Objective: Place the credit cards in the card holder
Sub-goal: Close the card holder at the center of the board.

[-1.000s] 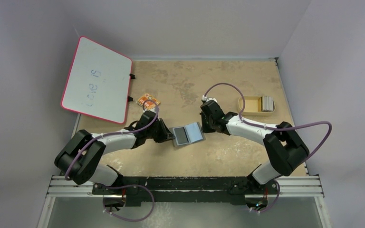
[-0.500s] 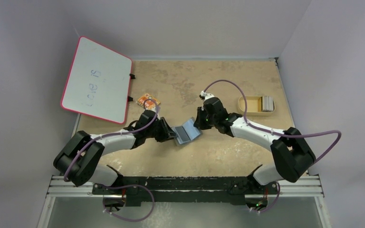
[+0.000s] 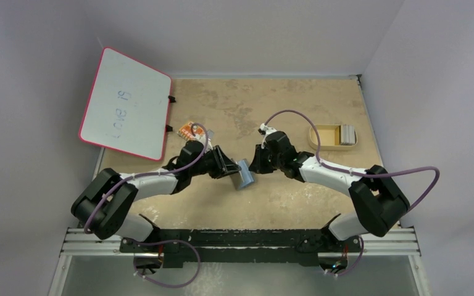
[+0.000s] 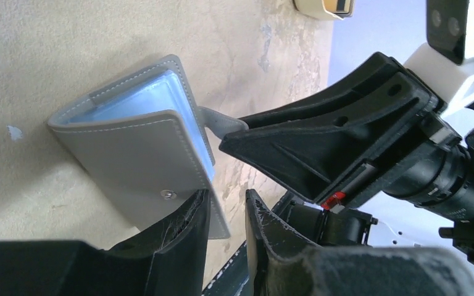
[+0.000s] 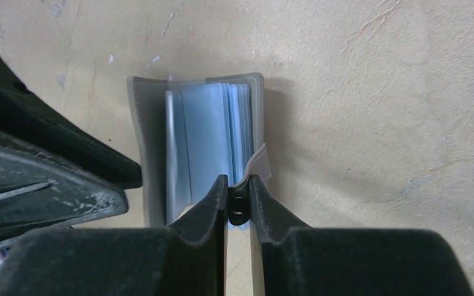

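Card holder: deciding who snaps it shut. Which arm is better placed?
Probably right: the right tool pinches the strap of the card holder; the left tool stands open at its studded cover's edge.

Top external: fixed high behind the arm bases, looking down over the whole table (image 3: 296, 102). Left wrist: very near, low across the tabletop, facing the card holder (image 4: 129, 148). Right wrist: close, looking steeply down on it. All three views share the card holder. The tan tray (image 4: 311, 7), cropped at the frame edge, is probably shared with the top view.
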